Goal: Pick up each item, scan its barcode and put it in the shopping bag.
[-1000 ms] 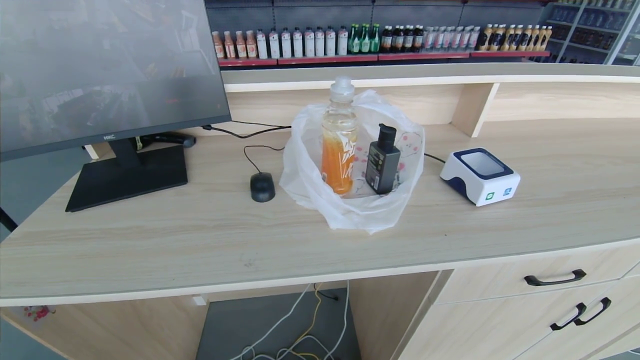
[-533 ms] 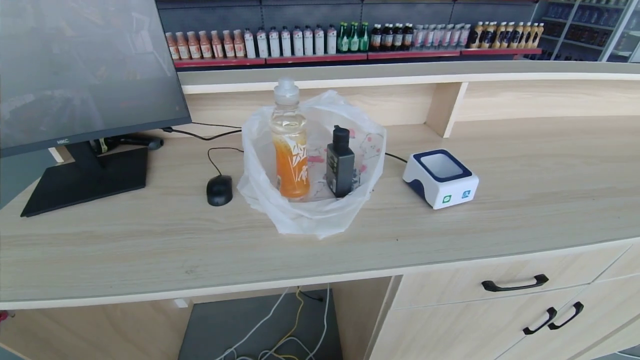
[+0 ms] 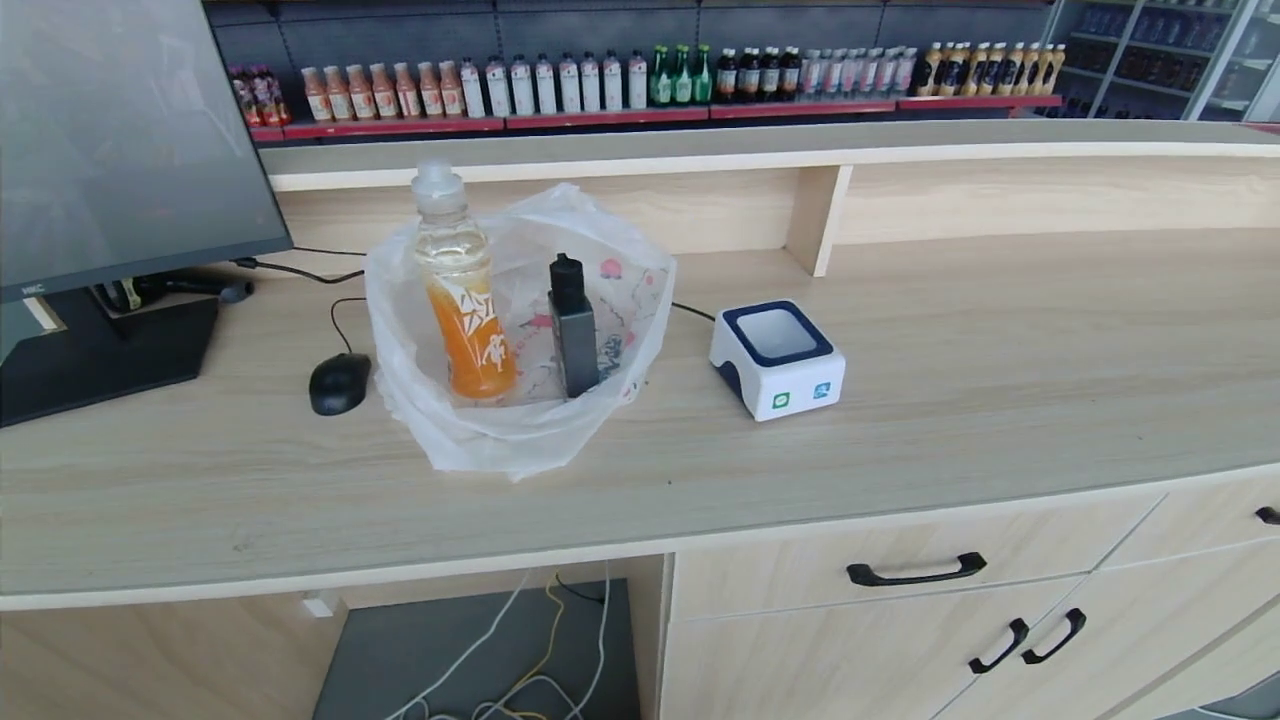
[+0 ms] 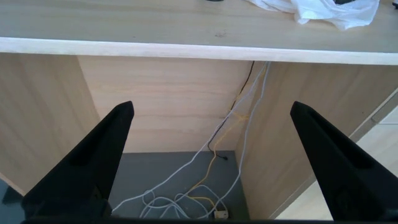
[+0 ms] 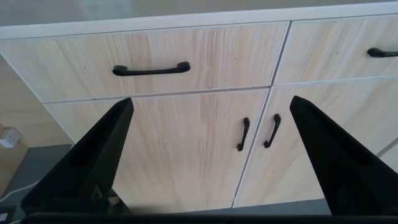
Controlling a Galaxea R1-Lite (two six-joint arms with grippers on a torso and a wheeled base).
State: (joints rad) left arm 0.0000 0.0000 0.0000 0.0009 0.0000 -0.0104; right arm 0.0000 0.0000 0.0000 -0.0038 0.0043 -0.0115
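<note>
Shopping bag (image 3: pixel 500 450) holds orange bottle (image 3: pixel 470 320) and dark bottle (image 3: pixel 574 335); left claw (image 4: pixel 211 109) and right claw (image 5: pixel 211 102) gape empty.

Pale wooden counter (image 3: pixel 950 330) carrying checkout gear.
From the robot's left to right, its top bears a black monitor base (image 3: pixel 110 355), a black mouse (image 3: pixel 339 383), an open white shopping bag (image 3: pixel 500 445), and a white-and-blue barcode scanner (image 3: pixel 778 358) near the bag.

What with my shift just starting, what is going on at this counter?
Nothing is being handled right now. The orange drink bottle and the black bottle stand upright inside the shopping bag on the counter, with the scanner beside it. The left end effector and right end effector hang open and empty in front of the counter.
</note>
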